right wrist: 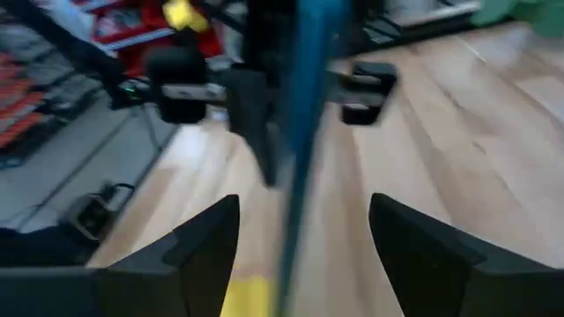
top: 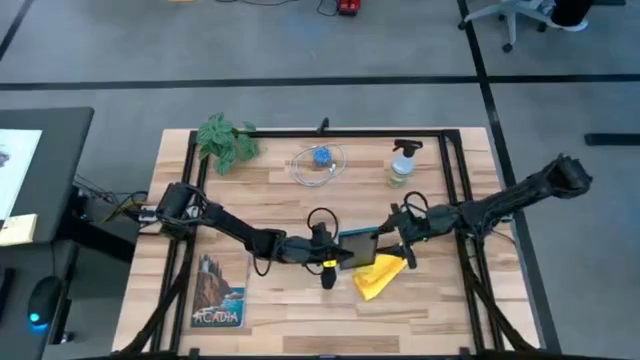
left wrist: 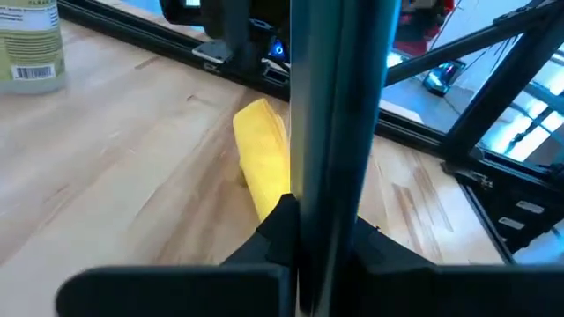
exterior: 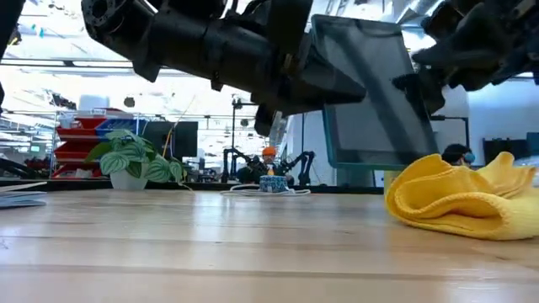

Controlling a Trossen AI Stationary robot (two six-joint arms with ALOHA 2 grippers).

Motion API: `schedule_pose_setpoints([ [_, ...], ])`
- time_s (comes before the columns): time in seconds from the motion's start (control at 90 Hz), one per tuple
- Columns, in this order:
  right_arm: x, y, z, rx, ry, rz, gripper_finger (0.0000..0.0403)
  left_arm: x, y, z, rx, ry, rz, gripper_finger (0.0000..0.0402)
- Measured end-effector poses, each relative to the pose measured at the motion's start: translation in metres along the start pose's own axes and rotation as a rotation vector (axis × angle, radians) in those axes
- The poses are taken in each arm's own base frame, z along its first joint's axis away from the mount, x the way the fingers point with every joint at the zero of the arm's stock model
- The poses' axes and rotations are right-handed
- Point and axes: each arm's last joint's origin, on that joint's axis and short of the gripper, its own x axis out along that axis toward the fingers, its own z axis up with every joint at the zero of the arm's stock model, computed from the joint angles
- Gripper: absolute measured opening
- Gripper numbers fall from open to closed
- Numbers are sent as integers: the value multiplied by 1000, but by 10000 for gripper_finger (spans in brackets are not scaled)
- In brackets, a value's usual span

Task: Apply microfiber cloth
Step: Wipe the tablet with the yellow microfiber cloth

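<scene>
Crumpled soft yellow microfiber cloth point(exterior: 459, 200) on wood table point(exterior: 210, 252); flat dark tablet point(exterior: 370, 93) apparently raised.

Overhead, table-level, 2 wrist close-ups

Soft yellow microfiber cloth point(exterior: 459, 200) (crumpled); wood-grain table point(top: 280, 310); glossy tablet point(exterior: 370, 93).
</scene>
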Motion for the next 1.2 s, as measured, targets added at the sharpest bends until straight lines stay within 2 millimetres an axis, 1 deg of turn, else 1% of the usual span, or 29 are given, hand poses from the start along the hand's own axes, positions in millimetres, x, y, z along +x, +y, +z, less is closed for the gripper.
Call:
schedule_pose_setpoints([
  [0.111, 7, 0, 1, -14, 3, -1, 216, 1, -1, 1, 4, 10, 4, 9],
  [0.2, 13, 0, 3, -30, -1, 0, 187, 1, -1, 1, 5, 11, 4, 9],
  [0.289, 18, 1, 4, -31, 1, -2, 143, 1, -1, 1, 5, 11, 4, 9],
  [0.478, 31, 1, 7, -28, 4, -11, 24, 1, 0, 0, 12, 16, 9, 11],
  [0.522, 32, 2, 7, -29, 3, -28, 16, 1, 0, -1, 10, 19, 11, 16],
  [0.589, 30, 2, 9, -39, -10, -54, 17, 1, 0, -1, 5, 18, 18, 31],
  [0.667, 25, 1, 14, -40, -17, -88, 15, 1, 1, 0, 6, 23, 34, 58],
  [0.744, 16, 2, 20, -40, -24, -103, 14, 1, 3, -4, 20, 61, 52, 89],
  [0.856, -1, 4, 30, -39, -42, -121, 14, -1, 5, -12, 30, 143, 68, 129],
  [0.911, -11, 4, 34, -42, -50, -153, 14, -2, 7, -13, 22, 172, 84, 143],
  [1.056, -39, 7, 44, -53, -94, -209, 14, -6, 8, -10, 16, 199, 104, 160],
  [1.111, -49, 8, 47, -54, -110, -210, 14, -5, 5, -6, 17, 177, 91, 161],
  [1.2, -64, 9, 48, -46, -121, -208, 14, -4, 0, 0, 72, 154, 40, 161],
])
